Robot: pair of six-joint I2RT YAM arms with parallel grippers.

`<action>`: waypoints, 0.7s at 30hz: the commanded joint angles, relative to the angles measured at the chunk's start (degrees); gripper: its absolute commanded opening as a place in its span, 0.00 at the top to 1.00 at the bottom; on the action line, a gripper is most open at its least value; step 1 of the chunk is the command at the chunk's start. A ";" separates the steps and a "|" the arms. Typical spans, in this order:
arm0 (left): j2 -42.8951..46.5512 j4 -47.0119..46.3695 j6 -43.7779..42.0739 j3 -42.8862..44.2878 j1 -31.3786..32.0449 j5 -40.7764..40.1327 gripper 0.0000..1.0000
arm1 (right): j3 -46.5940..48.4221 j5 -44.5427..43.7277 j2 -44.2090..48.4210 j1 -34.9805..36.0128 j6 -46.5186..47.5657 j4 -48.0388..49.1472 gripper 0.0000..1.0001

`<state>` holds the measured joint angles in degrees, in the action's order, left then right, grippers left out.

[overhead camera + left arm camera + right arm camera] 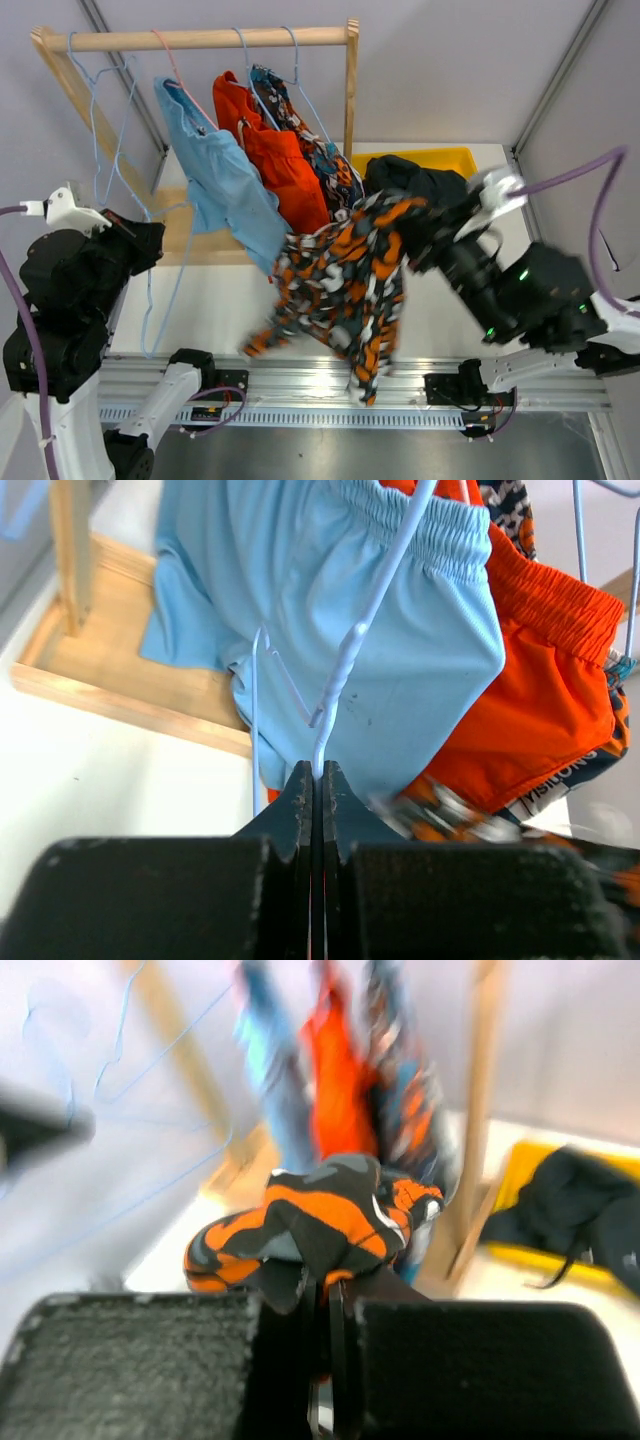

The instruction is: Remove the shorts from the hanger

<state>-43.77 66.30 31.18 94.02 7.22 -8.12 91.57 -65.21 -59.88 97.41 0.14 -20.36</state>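
The right tool [322,1295] is pressed together on a fold of the orange, black and white camouflage shorts [340,280]. In the top view these shorts drape from the tool toward 7 o'clock over the tabletop [220,300], their outline blurred.

The left tool [316,780] is pinched shut on the thin wire of a pale hanger [352,645], which rises toward 1 o'clock in front of the light blue shorts [330,590].

On the wooden rack [200,39] at 11 o'clock in the top view, the light blue shorts, the red-orange shorts [285,165] and the blue, orange and white patterned shorts [325,160] hang side by side, each touching the next.

The dark shorts [410,178] lie bunched in a yellow bin [450,158] at 1 o'clock, just beside the rack's right post.
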 commanded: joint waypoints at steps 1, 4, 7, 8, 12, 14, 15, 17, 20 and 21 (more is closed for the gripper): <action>1.14 -1.79 -3.48 1.34 -0.02 -3.65 1.00 | 10.27 7.69 -4.45 -13.91 7.52 -1.59 1.00; 2.10 -2.14 -4.11 -0.06 -0.02 -4.89 1.00 | 17.84 22.99 -8.40 -30.35 3.47 -7.32 1.00; 3.60 -3.80 -3.67 -4.70 -0.02 -3.40 1.00 | 25.48 34.77 -13.67 -40.51 1.00 -11.62 1.00; 4.04 -4.16 -3.67 -5.42 -0.02 -3.13 1.00 | 28.89 36.71 -14.99 -46.02 0.65 -12.94 1.00; 5.88 -6.10 -4.02 -9.37 -0.02 -4.09 1.00 | 36.47 47.86 -20.79 -59.76 -1.27 -13.30 1.00; 6.06 -6.54 -4.20 -10.43 -0.02 -4.18 1.00 | 42.18 50.52 -24.66 -64.95 -1.99 -13.30 1.00; 6.06 -6.62 -4.20 -11.13 -0.02 -3.75 1.00 | 44.11 53.14 -26.07 -69.76 -2.34 -13.39 1.00; 6.15 -6.97 -4.72 -11.93 -0.02 -3.31 1.00 | 49.11 55.36 -29.94 -74.01 -2.87 -12.69 1.00; 6.85 -7.50 -5.60 -13.59 -0.02 -4.01 1.00 | 50.11 59.05 -32.67 -80.25 -4.18 -9.46 1.00; 7.12 -7.59 -5.86 -13.86 -0.02 -4.27 1.00 | 49.76 60.01 -33.11 -82.96 -4.97 -8.30 1.00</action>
<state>-37.87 62.11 27.38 80.95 7.22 -11.51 138.02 -12.27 -93.10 18.57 -2.59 -34.65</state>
